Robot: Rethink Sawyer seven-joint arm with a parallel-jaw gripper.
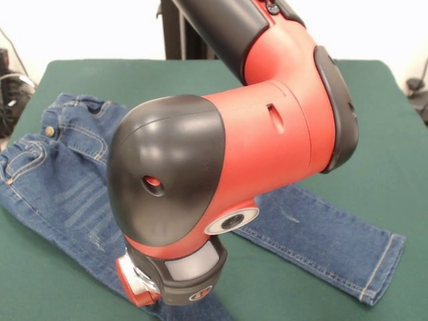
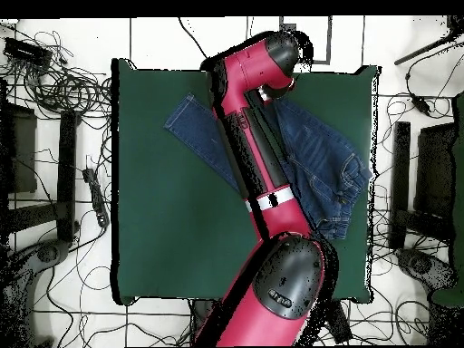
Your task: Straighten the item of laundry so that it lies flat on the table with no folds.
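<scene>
The item of laundry point(image 1: 67, 194), a small pair of blue jeans, lies on the green table point(image 1: 374, 134). Its waistband with a brass button is at the upper left. One leg runs right to a hemmed cuff point(image 1: 374, 267); the other runs toward the bottom edge, under the arm. The waist area looks rumpled. The arm's red and black wrist point(image 1: 187, 267) hangs low over the jeans, and it hides whatever is below it. In the overhead view the arm point(image 2: 263, 154) crosses the jeans point(image 2: 322, 154) and covers their middle. The gripper shows in neither view.
The big black and red elbow joint point(image 1: 167, 174) fills the middle of the front view. In the overhead view, bare green table point(image 2: 172, 217) spreads left of the jeans. Cables point(image 2: 63, 86) and dark stands point(image 2: 403, 181) lie on the floor around the table.
</scene>
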